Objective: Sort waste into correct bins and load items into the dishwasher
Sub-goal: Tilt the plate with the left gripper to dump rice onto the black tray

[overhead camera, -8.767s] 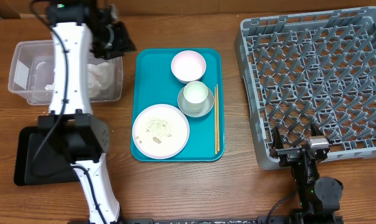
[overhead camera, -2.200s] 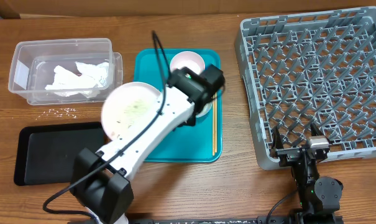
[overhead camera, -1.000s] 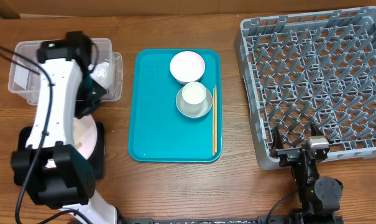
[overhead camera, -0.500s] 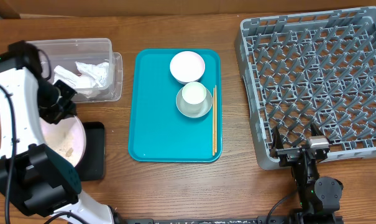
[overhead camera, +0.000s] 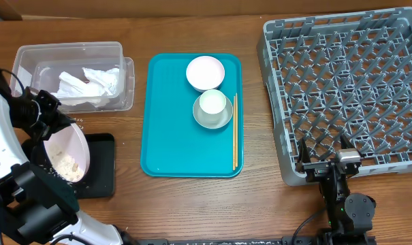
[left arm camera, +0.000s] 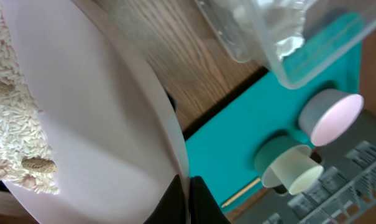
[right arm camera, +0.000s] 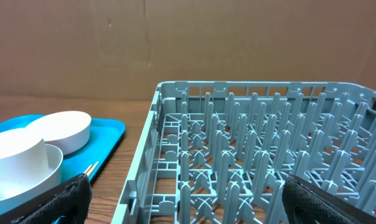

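Observation:
My left gripper (overhead camera: pixel 55 124) is shut on the rim of the round white plate (overhead camera: pixel 64 158), holding it steeply tilted over the black tray (overhead camera: pixel 101 174). Rice and crumbs (left arm camera: pixel 12 134) are heaped at the plate's low side. In the left wrist view both fingertips (left arm camera: pixel 199 200) pinch the rim. Crumpled napkins (overhead camera: pixel 88 83) lie in the clear tub (overhead camera: pixel 28 62). The pink bowl (overhead camera: pixel 205 72), the cup (overhead camera: pixel 213 102) inside the pale grey-green bowl (overhead camera: pixel 213 120), and the chopsticks (overhead camera: pixel 235 133) stay on the teal tray (overhead camera: pixel 175 136). My right gripper (right arm camera: pixel 200 211) stands open at the near edge of the dish rack (overhead camera: pixel 349 88).
A few loose rice grains (overhead camera: pixel 77 122) lie on the wood between the tub and the black tray. My left arm covers the black tray's left part. The rack (right arm camera: pixel 268 155) holds nothing. A brown cardboard wall stands behind the table.
My left arm has swung the plate further left over the black tray and tipped it steeper; the rice has slid to its low side. The right arm has not moved.

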### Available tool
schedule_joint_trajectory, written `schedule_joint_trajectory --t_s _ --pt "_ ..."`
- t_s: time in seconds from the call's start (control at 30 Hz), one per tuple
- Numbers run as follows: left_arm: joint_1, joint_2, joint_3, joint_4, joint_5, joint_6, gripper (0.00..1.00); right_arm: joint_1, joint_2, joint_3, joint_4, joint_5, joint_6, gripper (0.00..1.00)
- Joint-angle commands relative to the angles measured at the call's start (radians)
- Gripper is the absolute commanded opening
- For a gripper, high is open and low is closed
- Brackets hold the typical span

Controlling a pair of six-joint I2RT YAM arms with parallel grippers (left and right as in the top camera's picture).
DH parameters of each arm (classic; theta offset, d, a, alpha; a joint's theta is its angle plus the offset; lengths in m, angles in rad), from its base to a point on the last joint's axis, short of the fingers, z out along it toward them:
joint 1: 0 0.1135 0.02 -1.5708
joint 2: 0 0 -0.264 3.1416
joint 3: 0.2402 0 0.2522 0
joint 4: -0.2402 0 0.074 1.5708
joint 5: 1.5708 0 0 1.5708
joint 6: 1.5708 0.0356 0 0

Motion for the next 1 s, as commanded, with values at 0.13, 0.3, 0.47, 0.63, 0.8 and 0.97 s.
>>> schedule_joint_trajectory --t_s 0.13,0.3,0.47,0.63,0.8,0.97 --pt "0.031 -0.010 0.015 -0.013 0.193 0.113 0.05 0.004 -0.012 -0.010 0.005 0.014 0.000 1.00" --pt "0.068 -0.010 0.015 -0.034 0.275 0.138 0.04 0.004 -0.012 -0.010 0.005 0.014 0.000 1.00" --pt "0.110 -0.010 0.015 -0.050 0.309 0.161 0.04 0.004 -0.012 -0.010 0.005 0.014 0.000 1.00" --pt "0.180 -0.009 0.015 -0.039 0.376 0.196 0.04 0.004 -0.012 -0.010 0.005 0.013 0.000 1.00" --pt "0.256 -0.009 0.015 -0.108 0.483 0.284 0.04 0.004 -0.012 -0.010 0.005 0.014 0.000 1.00" --pt "0.306 -0.009 0.015 -0.188 0.518 0.399 0.04 0.004 -0.012 -0.010 0.005 0.013 0.000 1.00"
